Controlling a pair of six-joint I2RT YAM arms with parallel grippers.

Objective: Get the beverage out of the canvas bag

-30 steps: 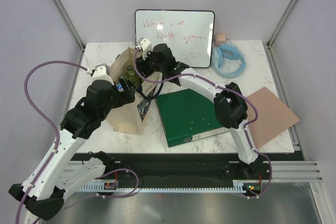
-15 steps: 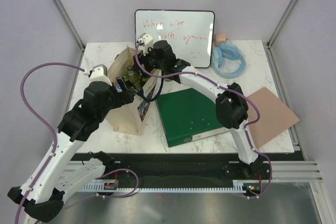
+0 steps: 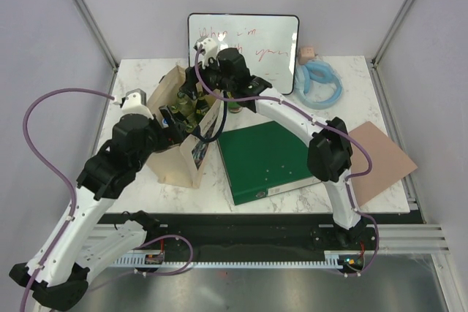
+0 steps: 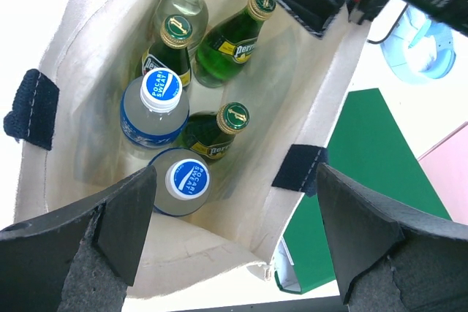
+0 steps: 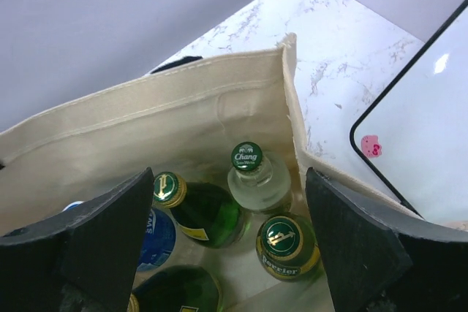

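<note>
The beige canvas bag (image 3: 178, 160) stands upright at the table's left with its mouth wide. Inside it stand several beverages: a clear Chang bottle (image 5: 251, 173), green Perrier bottles (image 5: 288, 245) (image 4: 218, 128) and blue-capped Pocari Sweat bottles (image 4: 159, 100). My right gripper (image 5: 234, 248) hangs open over the bag's far end, above the Chang and Perrier caps, holding nothing. Around the bag's near corner my left gripper (image 4: 238, 246) stands open, one finger (image 4: 124, 228) inside by a Pocari cap and the other outside. Dark strap handles (image 4: 300, 168) sit on the rim.
A green binder (image 3: 263, 157) lies right of the bag, touching its base. A whiteboard (image 3: 243, 47) leans at the back. A light-blue coiled tube (image 3: 319, 84) and a small pink object (image 3: 308, 53) sit back right. A brown board (image 3: 376, 158) overhangs the right edge.
My right gripper's jaws have spread wide and it has lifted a little over the bag's far end. The left arm has barely moved; its jaws stay wide.
</note>
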